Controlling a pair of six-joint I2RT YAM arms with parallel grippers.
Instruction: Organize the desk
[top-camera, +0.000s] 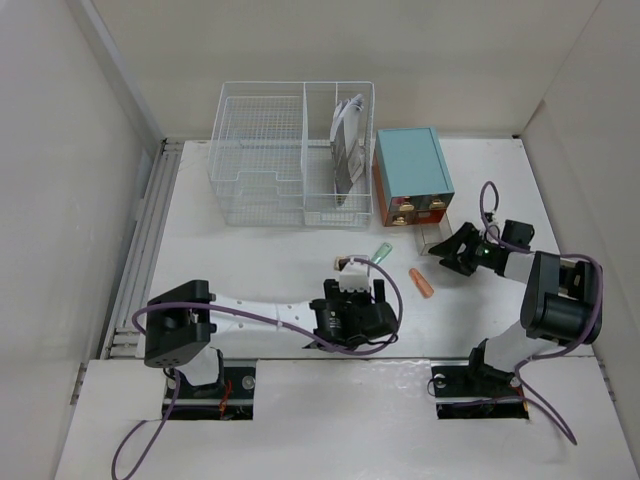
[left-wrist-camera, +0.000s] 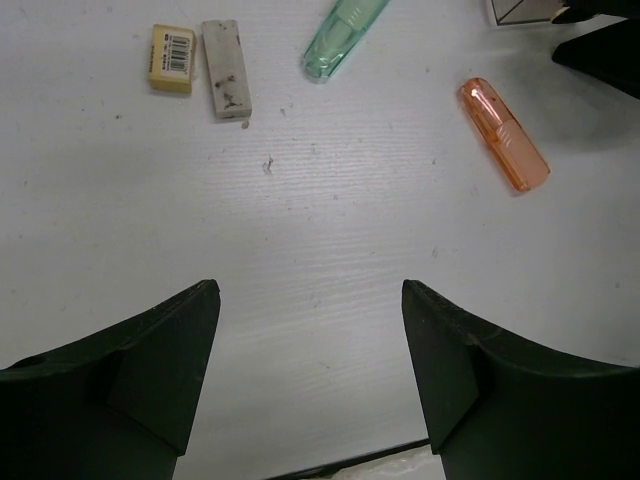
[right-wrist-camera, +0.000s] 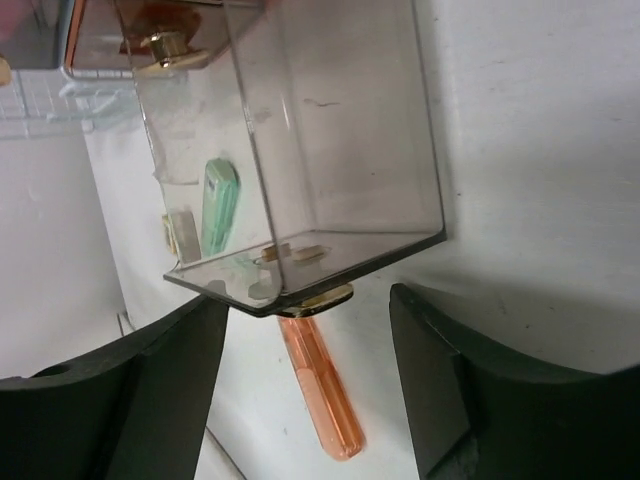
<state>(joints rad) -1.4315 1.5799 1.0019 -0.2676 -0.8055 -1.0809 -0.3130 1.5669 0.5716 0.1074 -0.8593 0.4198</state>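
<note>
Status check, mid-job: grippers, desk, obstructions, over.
Left gripper open, empty. Right gripper open at clear drawer. Desk: erasers, green item, orange item loose.

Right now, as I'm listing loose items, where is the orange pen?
In the top view the orange pen lies on the desk, right of centre, close right of the green pen and just nearer the arms than the clear drawer.

Arms (top-camera: 260, 318) — black joints, white links, purple cables (top-camera: 484, 205), matte black jaws.

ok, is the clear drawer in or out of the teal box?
Out: the clear drawer sits forward of the teal box, knob toward the open right end effector. Fully free of it: cannot tell.
</note>
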